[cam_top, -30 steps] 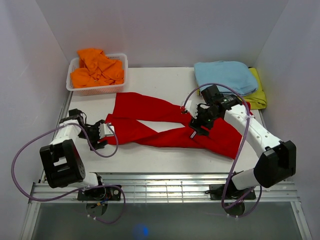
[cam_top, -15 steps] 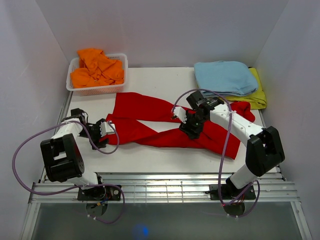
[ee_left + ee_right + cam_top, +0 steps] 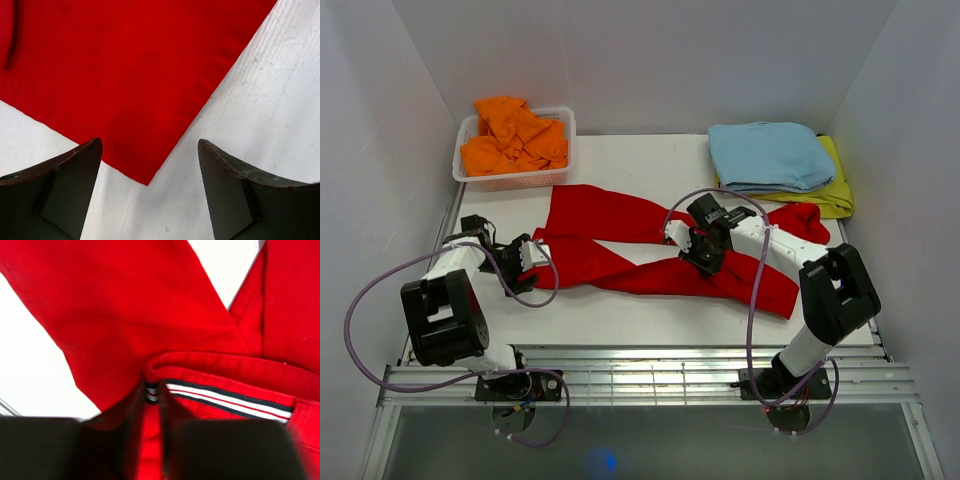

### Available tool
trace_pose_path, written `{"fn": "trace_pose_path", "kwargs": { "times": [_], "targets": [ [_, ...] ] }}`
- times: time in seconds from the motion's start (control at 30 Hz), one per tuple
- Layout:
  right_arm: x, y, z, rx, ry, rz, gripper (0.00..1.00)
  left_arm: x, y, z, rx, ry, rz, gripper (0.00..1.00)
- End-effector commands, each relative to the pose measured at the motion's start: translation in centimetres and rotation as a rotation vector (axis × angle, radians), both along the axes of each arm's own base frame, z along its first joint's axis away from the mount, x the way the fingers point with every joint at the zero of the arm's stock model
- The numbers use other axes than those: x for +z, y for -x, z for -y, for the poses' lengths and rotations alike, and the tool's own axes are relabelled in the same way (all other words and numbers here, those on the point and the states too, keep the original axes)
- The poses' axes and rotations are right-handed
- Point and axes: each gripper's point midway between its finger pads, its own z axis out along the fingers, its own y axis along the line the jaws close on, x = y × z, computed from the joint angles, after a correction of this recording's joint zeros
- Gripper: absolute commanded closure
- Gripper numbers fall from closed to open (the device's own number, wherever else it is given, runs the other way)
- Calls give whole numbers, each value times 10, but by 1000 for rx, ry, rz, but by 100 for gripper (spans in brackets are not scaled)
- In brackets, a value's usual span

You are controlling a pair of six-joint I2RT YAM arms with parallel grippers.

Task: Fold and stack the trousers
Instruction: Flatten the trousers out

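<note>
The red trousers point(image 3: 610, 215) lie spread across the white table point(image 3: 640, 160), legs crossing toward the left. My left gripper point(image 3: 525, 262) stands open at the left leg's end. In the left wrist view a corner of that trouser leg point(image 3: 125, 75) lies flat between the dark fingers point(image 3: 65, 190), untouched. My right gripper point(image 3: 698, 248) is down on the middle of the trousers. In the right wrist view the right gripper point(image 3: 152, 407) is shut on a raised fold of the trousers point(image 3: 125, 315) at the white-and-dark striped edge point(image 3: 225, 397).
A white basket point(image 3: 563, 120) holding an orange garment point(image 3: 515, 145) sits at the back left. A folded light blue garment point(image 3: 770, 152) rests on a yellow one point(image 3: 838, 190) at the back right. White walls enclose the table on three sides.
My right gripper has moved left along the trousers, dropped onto them and shut on the striped edge. The left gripper has stayed by the leg end, open.
</note>
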Motion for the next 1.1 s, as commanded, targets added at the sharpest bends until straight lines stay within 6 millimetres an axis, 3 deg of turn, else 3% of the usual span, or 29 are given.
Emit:
{"fn": "trace_pose_path", "kwargs": {
  "times": [0.0,0.03,0.1,0.2,0.3,0.33,0.43,0.53,0.67,0.8,0.93,0.97,1.0,1.03,1.07],
  "targets": [
    [1,-8,-1,-24,-1,43,87,24,-9,11,-44,36,104,12],
    [6,-10,-1,-27,-8,62,92,24,-8,12,-54,40,112,11],
    [19,-12,-3,-28,-33,90,92,34,-9,18,-73,58,157,12],
    [57,-20,-5,-17,-93,186,92,46,-13,25,-94,92,206,12],
    [92,-28,1,-23,-188,241,92,42,-13,30,-110,96,187,12],
    [108,-37,14,-40,-210,303,92,38,-8,31,-128,93,160,13],
    [133,-45,34,-71,-254,378,92,29,5,36,-157,105,75,14],
    [173,-43,54,-105,-298,487,92,18,14,32,-176,74,32,13],
    [199,-38,89,-184,-278,604,92,-2,13,26,-158,20,-8,14],
    [214,-32,143,-306,-185,725,92,-20,12,21,-143,-23,-53,19],
    [247,-23,208,-477,-98,870,92,-36,5,16,-109,-60,-69,39],
    [254,-23,216,-497,-93,896,92,-40,5,17,-98,-59,-89,51],
    [260,-22,224,-513,-94,920,92,-42,4,16,-82,-54,-102,56],
    [269,-19,249,-582,-63,966,92,-43,0,16,-47,-44,-126,71],
    [273,-21,250,-577,-60,981,92,-39,-3,15,-28,-41,-131,81]
  ]
}}
